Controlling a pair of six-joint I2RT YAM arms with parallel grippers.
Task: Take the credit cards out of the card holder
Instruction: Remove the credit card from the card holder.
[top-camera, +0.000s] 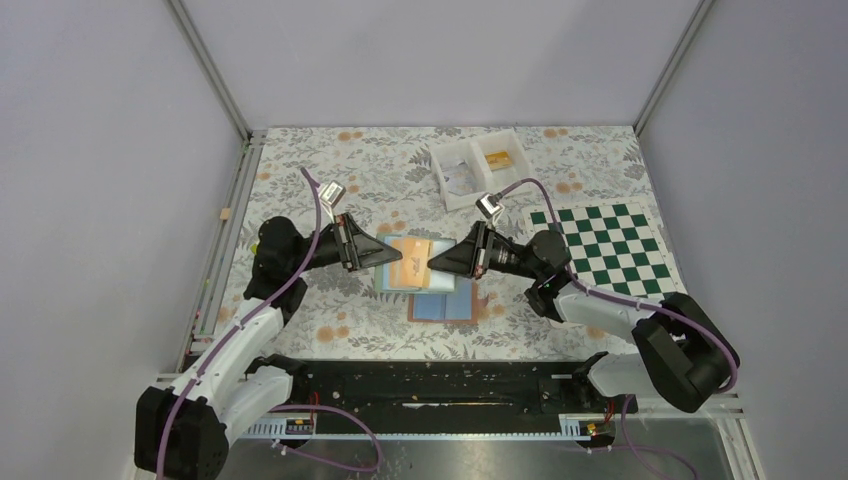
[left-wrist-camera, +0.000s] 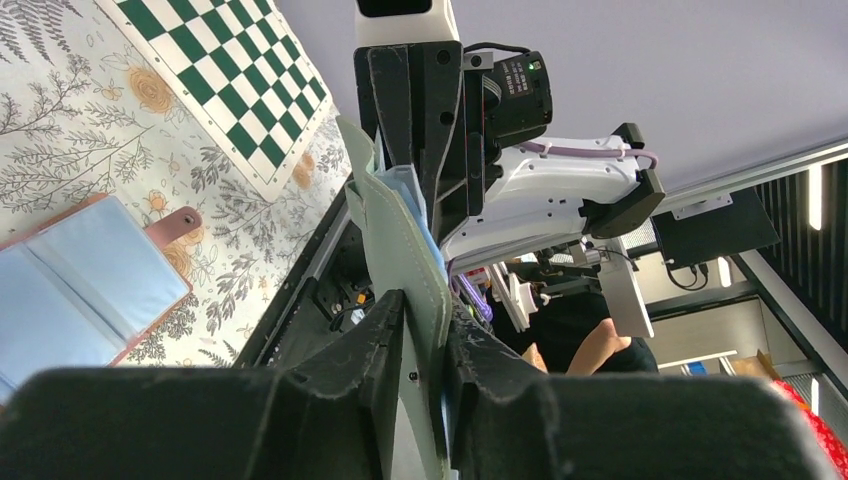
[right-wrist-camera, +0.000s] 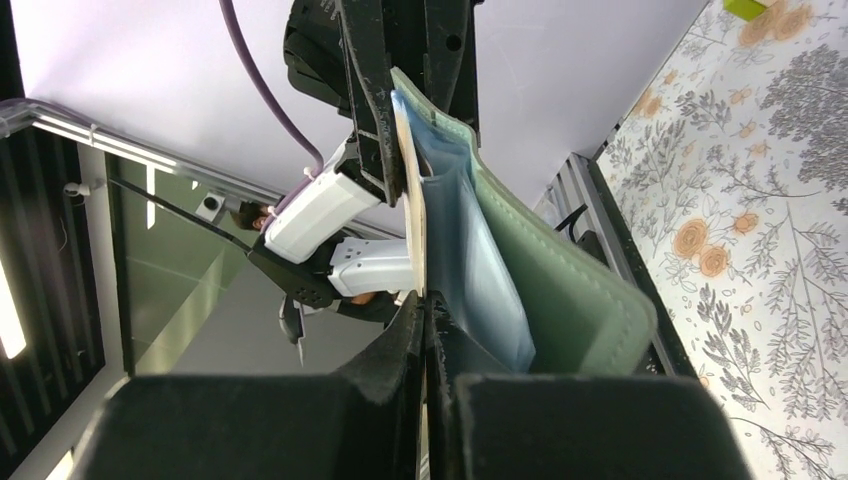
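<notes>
Now clamping green card holder (left-wrist-camera: 400, 250) mid-frame with left gripper (left-wrist-camera: 425, 322) as anchor, pinching credit card (right-wrist-camera: 413, 200) with right gripper (right-wrist-camera: 428, 322) for pull-out.

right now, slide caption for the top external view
Left gripper and right gripper pinch a card holder between them; a second holder lies open on the table.

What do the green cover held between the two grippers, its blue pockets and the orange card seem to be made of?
The green cover looks like matte faux leather, with a seam line along its edge. The blue pockets look like thin smooth plastic or coated fabric. The orange card seems to be stiff, flat plastic.
</notes>
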